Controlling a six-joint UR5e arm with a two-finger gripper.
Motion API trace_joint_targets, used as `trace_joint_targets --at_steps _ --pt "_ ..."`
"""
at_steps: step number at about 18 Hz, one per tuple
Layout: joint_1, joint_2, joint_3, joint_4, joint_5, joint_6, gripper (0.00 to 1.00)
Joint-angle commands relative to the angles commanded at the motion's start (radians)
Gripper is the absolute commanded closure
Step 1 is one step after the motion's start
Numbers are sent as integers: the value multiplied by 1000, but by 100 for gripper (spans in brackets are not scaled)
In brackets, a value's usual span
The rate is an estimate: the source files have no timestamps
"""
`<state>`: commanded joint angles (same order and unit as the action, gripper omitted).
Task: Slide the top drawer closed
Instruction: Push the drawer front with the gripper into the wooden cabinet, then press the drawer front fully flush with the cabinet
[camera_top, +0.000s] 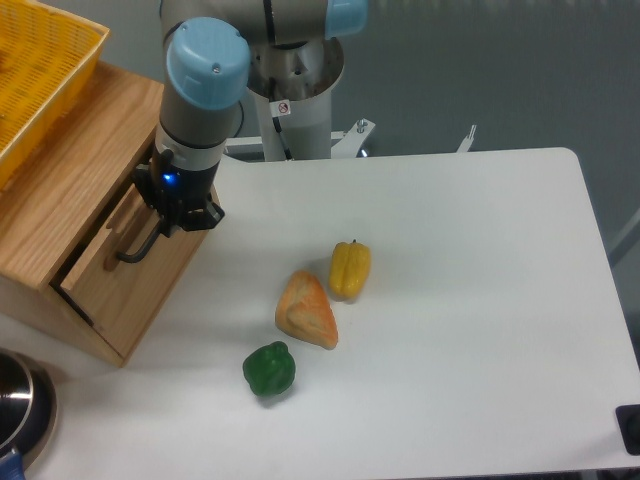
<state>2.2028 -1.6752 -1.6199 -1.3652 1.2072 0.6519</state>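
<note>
The black two-finger gripper (178, 215), its jaws' state hidden, is sitting at the slightly protruding light oak drawer's (130, 285) black bar handle (140, 250).

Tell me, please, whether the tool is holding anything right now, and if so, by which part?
The tool is at the black bar handle of the top drawer, near its upper end. Whether its fingers actually clamp the bar cannot be told from this view.

The arm's wrist hides the fingers (172, 222); basket (40, 75) cropped.
</note>
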Motion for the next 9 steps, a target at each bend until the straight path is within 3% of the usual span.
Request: trace_joint_targets --at_steps 9 --pt "-14 2 2 2 -2 -17 100"
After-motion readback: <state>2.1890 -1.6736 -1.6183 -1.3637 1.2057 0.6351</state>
